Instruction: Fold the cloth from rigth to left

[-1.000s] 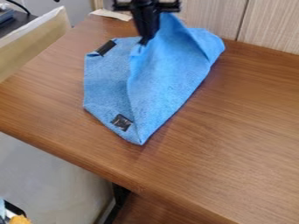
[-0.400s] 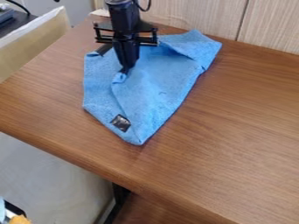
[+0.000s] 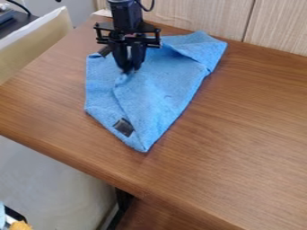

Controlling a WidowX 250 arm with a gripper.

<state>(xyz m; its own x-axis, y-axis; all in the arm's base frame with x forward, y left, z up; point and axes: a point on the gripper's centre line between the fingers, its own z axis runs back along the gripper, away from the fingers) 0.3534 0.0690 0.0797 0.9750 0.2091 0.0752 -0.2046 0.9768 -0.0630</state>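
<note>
The blue woven cloth (image 3: 165, 90) lies on the brown wood-grain table (image 3: 234, 134), towards its back and left of the middle in the camera view. Its right part is laid over towards the left, and the loose corner of that upper layer rests under the gripper's tips. A strip of the lower layer is left uncovered along the left side (so the fold does not reach the far edge). The cloth narrows to a point at its near end, while its back right corner has a small raised fold of its own. A dark square patch (image 3: 124, 127) sits on the lower layer near that point, just beside the fold's edge; a second dark patch (image 3: 105, 50) shows at the back left, partly hidden by the gripper.

The black two-finger gripper (image 3: 130, 70) hangs upright over the cloth's left half, tips down at the folded corner. Its jaws stand a little apart, with a narrow gap between them; whether they touch the cloth I cannot tell.

Behind the table rises a pale wood-grain panel wall (image 3: 203, 18) with a dark upright seam. Beyond the table's left edge is a tan board (image 3: 36, 51) with a whitish top edge, and beside it, at the back, a thin black cable (image 3: 19, 6).
</note>
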